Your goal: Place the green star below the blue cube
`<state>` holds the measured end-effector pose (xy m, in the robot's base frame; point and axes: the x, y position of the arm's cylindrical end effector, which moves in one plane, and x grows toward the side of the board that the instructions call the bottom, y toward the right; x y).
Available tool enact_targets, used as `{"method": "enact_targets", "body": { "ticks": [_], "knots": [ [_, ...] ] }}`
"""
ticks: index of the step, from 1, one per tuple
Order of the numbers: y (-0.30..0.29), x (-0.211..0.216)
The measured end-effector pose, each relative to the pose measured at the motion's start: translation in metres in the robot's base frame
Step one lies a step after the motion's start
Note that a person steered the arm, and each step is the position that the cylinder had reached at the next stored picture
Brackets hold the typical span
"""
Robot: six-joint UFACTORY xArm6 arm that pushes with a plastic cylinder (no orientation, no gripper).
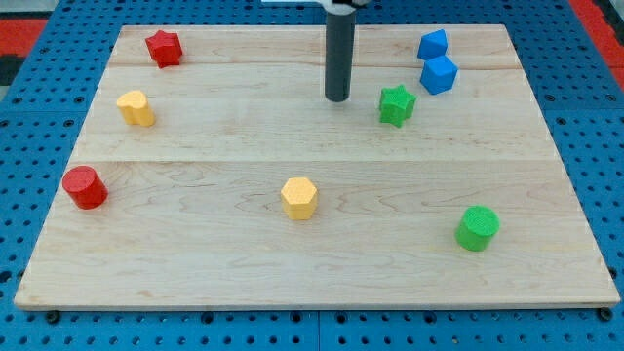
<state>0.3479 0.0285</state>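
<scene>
The green star (pixel 396 104) lies on the wooden board right of centre, near the view's top. Two blue blocks sit up and to its right: a blue cube (pixel 439 74) just above-right of the star, and a second blue block (pixel 433 45) touching it from above. My tip (pixel 337 97) rests on the board a short way left of the green star, apart from it, with a gap between them.
A red star (pixel 165 48) lies at the top left, a yellow block (pixel 136 107) below it, a red cylinder (pixel 85 187) at the left edge. A yellow hexagon (pixel 299 198) sits at bottom centre, a green cylinder (pixel 478 227) at bottom right.
</scene>
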Motion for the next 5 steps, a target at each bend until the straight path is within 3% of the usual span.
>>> {"method": "enact_targets", "body": {
  "ticks": [2,5],
  "knots": [
    [0.08,0.021],
    [0.121,0.02]
  ]
}}
